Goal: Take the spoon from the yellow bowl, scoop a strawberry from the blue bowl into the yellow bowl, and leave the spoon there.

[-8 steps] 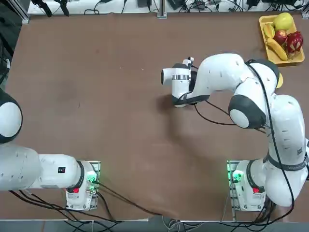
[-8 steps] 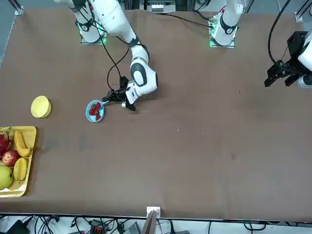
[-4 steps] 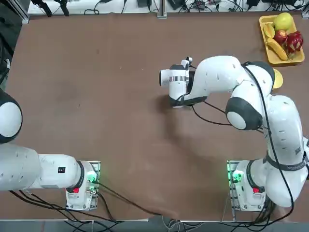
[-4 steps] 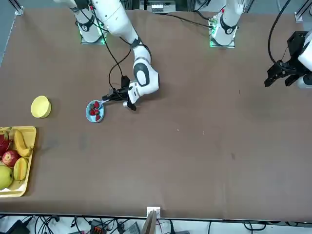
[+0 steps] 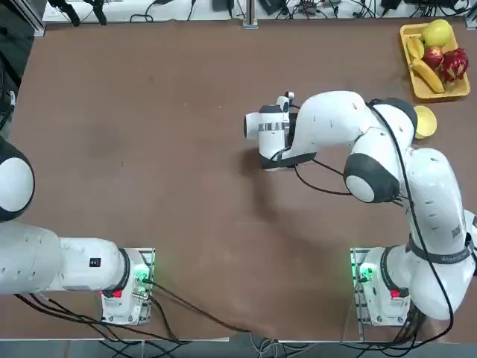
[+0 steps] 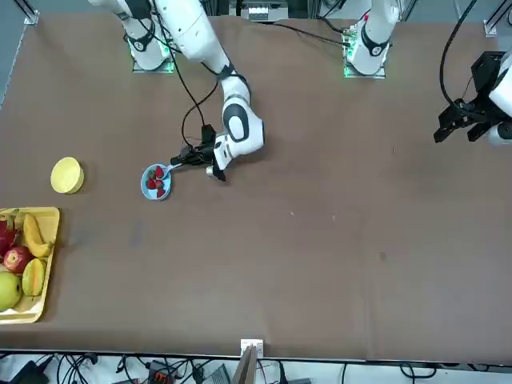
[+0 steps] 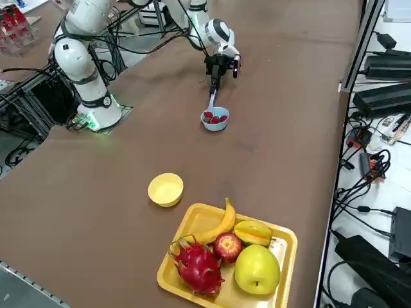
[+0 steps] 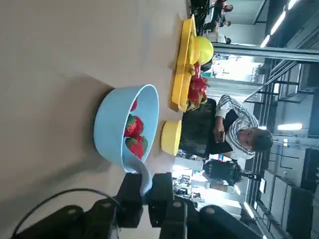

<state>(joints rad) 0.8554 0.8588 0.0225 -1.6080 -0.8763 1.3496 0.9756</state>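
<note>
The blue bowl (image 6: 157, 182) holds several red strawberries (image 8: 133, 134) and stands on the brown table. My right gripper (image 6: 192, 157) is low beside it, shut on the handle of the pale spoon (image 7: 210, 101). The spoon's (image 8: 142, 174) scoop end reaches over the bowl's (image 8: 119, 129) rim among the berries. Its handle is pinched between the black fingers (image 8: 130, 196). The yellow bowl (image 7: 166, 189) sits apart, near the fruit tray, with nothing in it. In the top view my right arm hides the blue bowl, while the yellow bowl (image 5: 423, 121) shows.
A rectangular yellow tray (image 7: 276, 240) with a banana, an apple and other fruit lies at the table corner past the yellow bowl. A seated person (image 8: 234, 132) shows in the room beyond the table. Cables (image 6: 188, 112) hang from my right arm.
My right arm's wrist has drifted slightly away from the yellow bowl's side, uncovering that bowl in the top view. The spoon stays gripped with its tip at the blue bowl.
</note>
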